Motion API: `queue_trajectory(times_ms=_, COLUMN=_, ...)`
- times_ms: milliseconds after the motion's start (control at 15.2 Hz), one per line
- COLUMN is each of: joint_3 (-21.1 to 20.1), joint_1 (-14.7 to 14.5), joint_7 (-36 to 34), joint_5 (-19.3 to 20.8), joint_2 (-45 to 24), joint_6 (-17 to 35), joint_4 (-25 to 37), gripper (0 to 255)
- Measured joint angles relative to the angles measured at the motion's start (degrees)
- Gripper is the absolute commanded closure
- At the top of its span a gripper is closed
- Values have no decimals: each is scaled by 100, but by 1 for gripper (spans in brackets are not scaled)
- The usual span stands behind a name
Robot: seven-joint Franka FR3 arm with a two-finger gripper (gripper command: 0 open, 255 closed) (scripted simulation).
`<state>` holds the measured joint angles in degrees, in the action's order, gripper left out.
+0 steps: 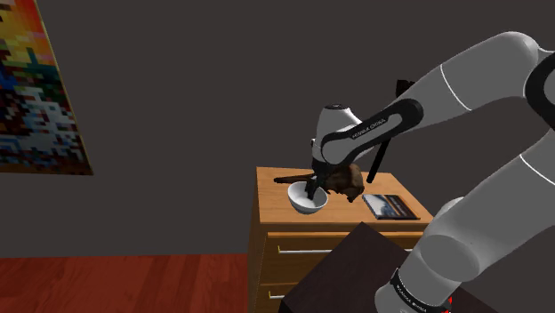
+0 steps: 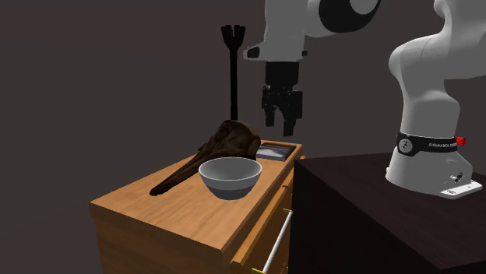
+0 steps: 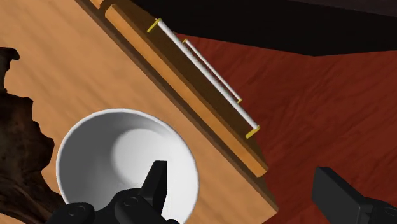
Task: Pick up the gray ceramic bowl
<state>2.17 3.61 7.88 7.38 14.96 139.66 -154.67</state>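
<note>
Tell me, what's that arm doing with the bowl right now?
Gripper open, poised above pale bowl. Bowl upright on wooden dresser, not held. Dark brown skull-like piece close beside it.

Dim scene; soft light brightens the dresser (image 2: 156, 206) top and the bowl (image 3: 127, 153) inside.

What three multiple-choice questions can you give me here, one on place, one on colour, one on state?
1. Where does the bowl stand? A a shelf; B the wooden dresser; C a chair.
2. What colour is the bowl? A pale grey-white; B red; C black.
3. How is the gripper? A shut on the bowl; B shut on nothing; C open.
B: it rests on the wooden dresser's top. A: it looks pale in each view. C: its fingers stand apart in the wrist view.
</note>
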Motion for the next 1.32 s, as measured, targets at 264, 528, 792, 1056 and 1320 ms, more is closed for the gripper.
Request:
queue_trajectory(times_ms=264, joint_3=14, joint_1=139, joint_7=-52, joint_5=477, joint_2=-959, joint_6=1085, joint_4=127, gripper=0)
queue_trajectory(times_ms=528, joint_3=104, joint_1=242, joint_7=-240, joint_5=1098, joint_2=-1950, joint_6=1897, joint_4=560, gripper=0)
queue_trajectory(times_ms=792, joint_3=192, joint_1=210, joint_7=-474, joint_5=1411, joint_2=-2399, joint_6=2290, joint_4=662, gripper=0)
queue_trajectory(times_ms=1056, joint_3=307, joint_1=149, joint_7=-679, joint_5=1637, joint_2=-2768, joint_6=2595, joint_4=729, gripper=0)
queue_trajectory(times_ms=1320, joint_3=333, joint_1=123, joint_7=-732, joint_5=1684, joint_2=-2832, joint_6=2653, joint_4=734, gripper=255)
